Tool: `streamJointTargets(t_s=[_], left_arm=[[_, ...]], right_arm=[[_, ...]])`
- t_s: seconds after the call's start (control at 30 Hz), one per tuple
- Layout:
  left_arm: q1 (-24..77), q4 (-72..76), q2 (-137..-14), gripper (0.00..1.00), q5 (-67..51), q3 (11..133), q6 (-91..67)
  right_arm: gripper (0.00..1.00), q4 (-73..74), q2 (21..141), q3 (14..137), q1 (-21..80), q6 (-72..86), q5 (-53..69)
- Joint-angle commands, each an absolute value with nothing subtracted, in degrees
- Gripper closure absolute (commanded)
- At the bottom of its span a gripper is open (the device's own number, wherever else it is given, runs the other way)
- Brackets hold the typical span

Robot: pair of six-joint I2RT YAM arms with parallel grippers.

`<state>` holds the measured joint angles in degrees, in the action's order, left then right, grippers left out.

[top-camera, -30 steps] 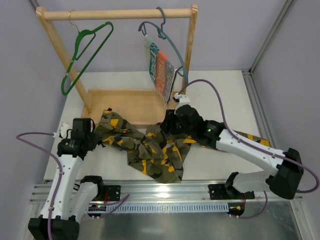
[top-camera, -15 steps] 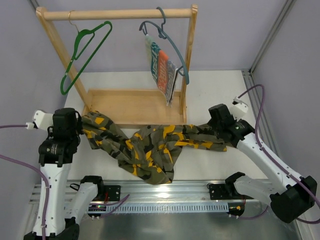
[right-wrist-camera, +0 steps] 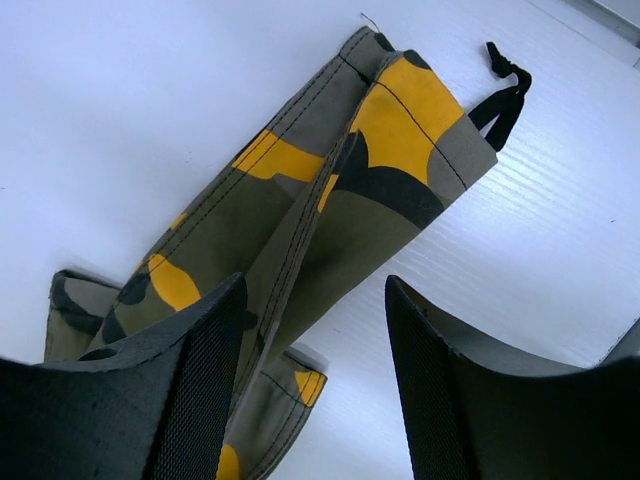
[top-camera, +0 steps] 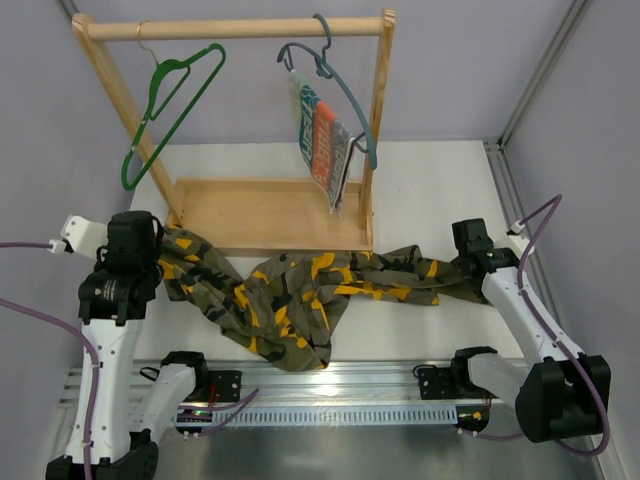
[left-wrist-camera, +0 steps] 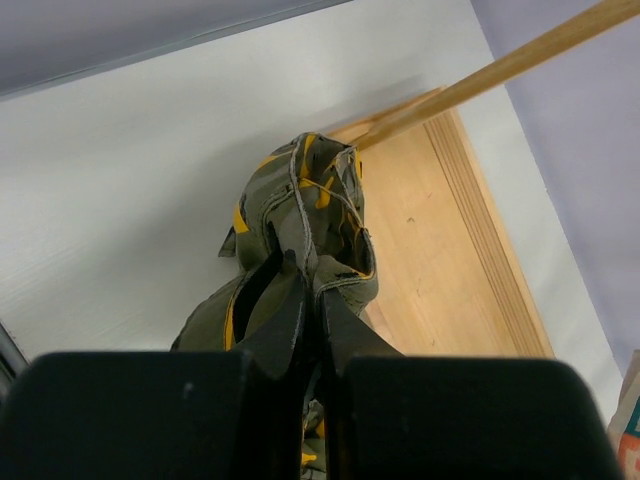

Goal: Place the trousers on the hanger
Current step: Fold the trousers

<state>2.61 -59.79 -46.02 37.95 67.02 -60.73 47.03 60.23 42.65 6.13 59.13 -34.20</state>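
Your left end effector (left-wrist-camera: 312, 285) is clamped tight on a bunched end of the camouflage trousers (top-camera: 300, 290), right beside the corner of the rack's base board (top-camera: 270, 210). Your right end effector (right-wrist-camera: 312, 300) hovers with its fingers apart over the far hem (right-wrist-camera: 420, 130), which lies flat on the white worktop (top-camera: 430, 190), so nothing is gripped there. The trousers run as a twisted band across the worktop between the two arms, with a crumpled fold sagging toward the near edge. The green hanger (top-camera: 170, 105) hangs on the wooden rail (top-camera: 230, 28), well apart from the fabric, and nothing is on it yet.

As I read it, you're on the straightening step. Bring the right fingers down square over the hem and take both layers, not only the top one. Pinch close to the edge so the leg doesn't slip out. Then draw the two ends apart gently until that middle fold flattens. Pull too hard and you risk dragging the cloth out of the left grip. Mind the base board corner on the left, where the fabric could snag. Stay away from the grey-blue hanger (top-camera: 345, 100) and its striped cloth (top-camera: 322, 145).
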Motion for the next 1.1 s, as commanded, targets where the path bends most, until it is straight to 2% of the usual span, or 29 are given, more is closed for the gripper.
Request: streamJointTargets(t_s=[0.0,0.27,0.37,0.67,0.77,0.8,0.87,1.0,1.07], left_arm=[[2.5,-56.0,-45.4,1.0,41.4,67.3,-60.1],[2.5,-55.6,-45.2,1.0,42.6,66.5,-60.1],[2.5,-55.2,-44.8,1.0,43.0,65.9,-60.6],[2.4,-54.5,-45.1,1.0,41.7,65.0,-62.1],[2.5,-54.1,-44.9,1.0,41.9,64.7,-62.1],[2.5,-53.9,-44.9,1.0,42.0,64.6,-62.2],[2.5,-53.8,-44.9,1.0,42.3,64.4,-62.3],[2.5,-53.8,-45.2,1.0,44.8,64.1,-62.9],[2.4,-56.8,-46.4,0.99,47.9,65.0,-65.1]], right_arm=[[0.4,41.9,62.2,41.1,5.2,61.1,-34.7],[0.42,35.3,66.5,38.1,3.5,61.4,-34.7],[0.47,32.7,67.3,37.0,3.2,61.3,-34.2],[0.48,27.3,70.6,34.6,0.7,60.7,-31.5],[0.57,27.1,71.8,34.7,0.7,60.6,-30.9],[0.73,27.1,72.2,34.7,-1.0,60.6,-30.7],[0.95,27.8,71.9,34.9,-1.6,60.2,-31.0],[0.96,33.5,68.2,38.5,-1.8,58.3,-36.1],[0.96,39.2,65.1,42.5,-2.3,57.5,-42.7]])
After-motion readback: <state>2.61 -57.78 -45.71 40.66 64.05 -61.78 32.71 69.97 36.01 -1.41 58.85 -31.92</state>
